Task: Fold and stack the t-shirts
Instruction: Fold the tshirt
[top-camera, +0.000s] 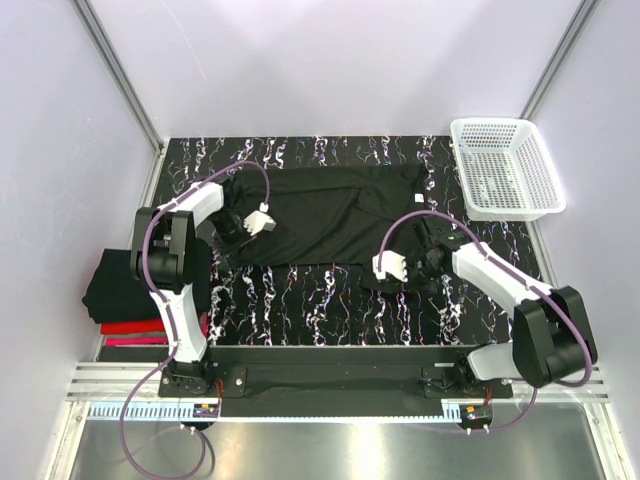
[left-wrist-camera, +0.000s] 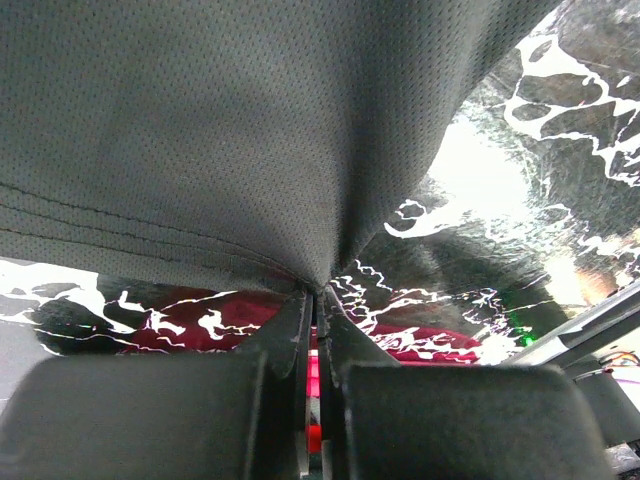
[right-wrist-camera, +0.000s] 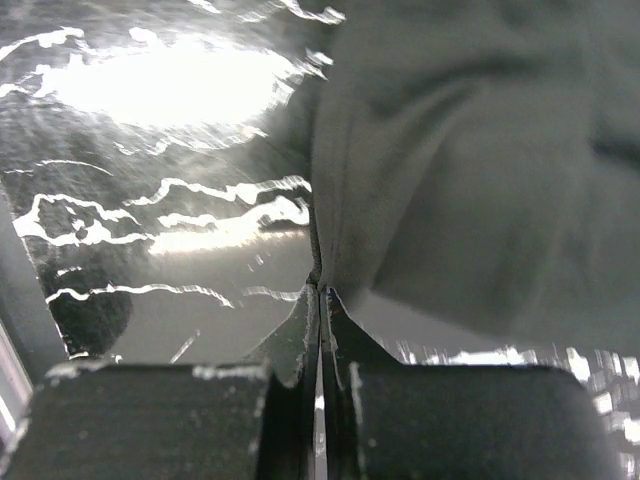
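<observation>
A plain black t-shirt (top-camera: 330, 215) lies spread across the middle of the marbled table, its small white neck label (top-camera: 420, 183) at its right end. My left gripper (top-camera: 231, 234) is at the shirt's left edge; in the left wrist view it (left-wrist-camera: 318, 290) is shut on the stitched hem (left-wrist-camera: 200, 240), with the cloth lifted above it. My right gripper (top-camera: 426, 260) is at the shirt's right near corner; in the right wrist view it (right-wrist-camera: 322, 288) is shut on a fold of the same black cloth (right-wrist-camera: 470, 180).
A stack of folded shirts (top-camera: 130, 290), black on top with red and pink below, sits at the table's left edge. A white mesh basket (top-camera: 505, 168) stands at the back right. Purple cables loop over both arms.
</observation>
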